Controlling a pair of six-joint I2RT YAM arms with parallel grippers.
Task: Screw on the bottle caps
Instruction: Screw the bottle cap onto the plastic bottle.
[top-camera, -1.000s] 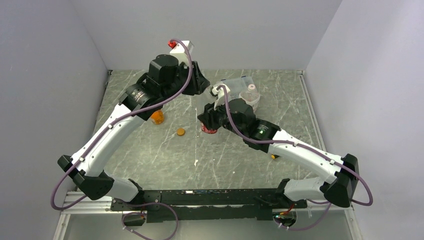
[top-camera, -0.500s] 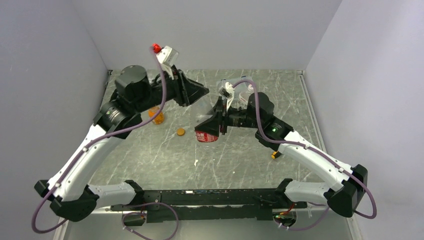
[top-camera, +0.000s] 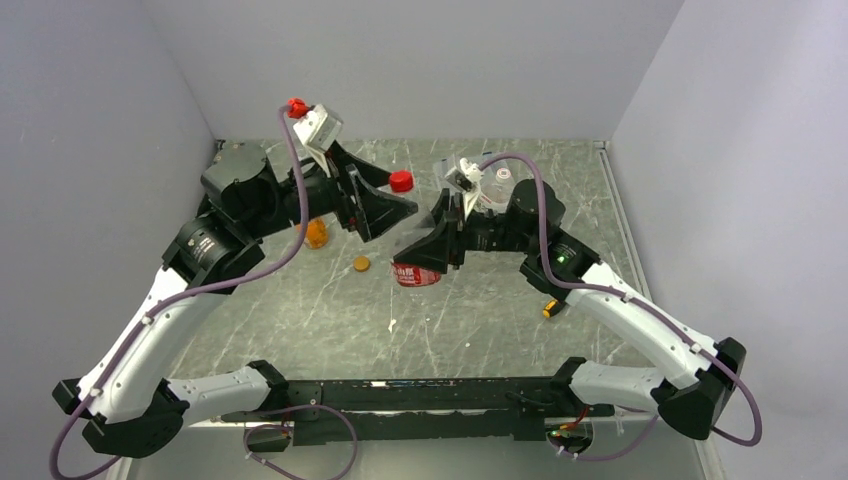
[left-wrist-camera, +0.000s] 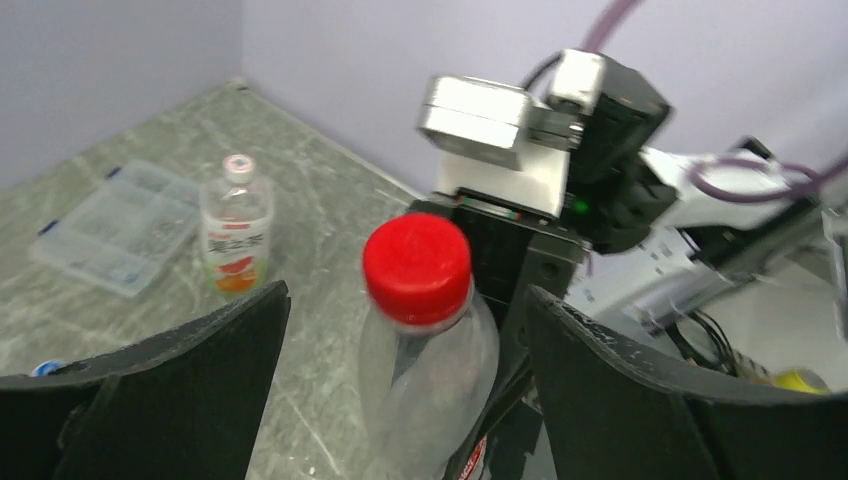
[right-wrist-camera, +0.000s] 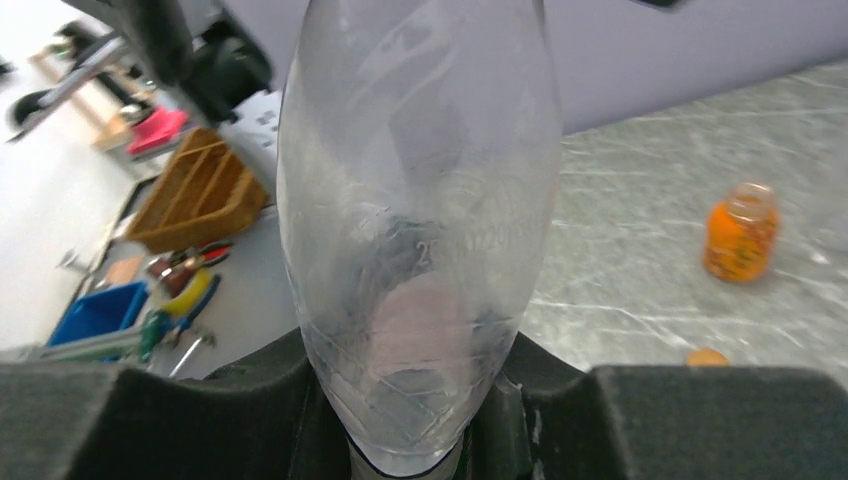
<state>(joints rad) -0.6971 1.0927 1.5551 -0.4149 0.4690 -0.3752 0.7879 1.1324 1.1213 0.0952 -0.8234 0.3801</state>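
Bottle (right-wrist-camera: 420, 200) middle inside right claw (right-wrist-camera: 410, 430)

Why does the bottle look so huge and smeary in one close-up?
Right wrist view: the clear bottle sits right at the lens, so it looms, with pale glare streaks. Left wrist view: the red cap is fairly sharp, the background soft. Top view: evenly lit, crisp.

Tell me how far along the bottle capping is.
The red cap sits on the red-labelled bottle, which the right hand grips; the left hand stands open around it. Left to do: the squat orange bottle is uncapped, an orange cap loose on the table.
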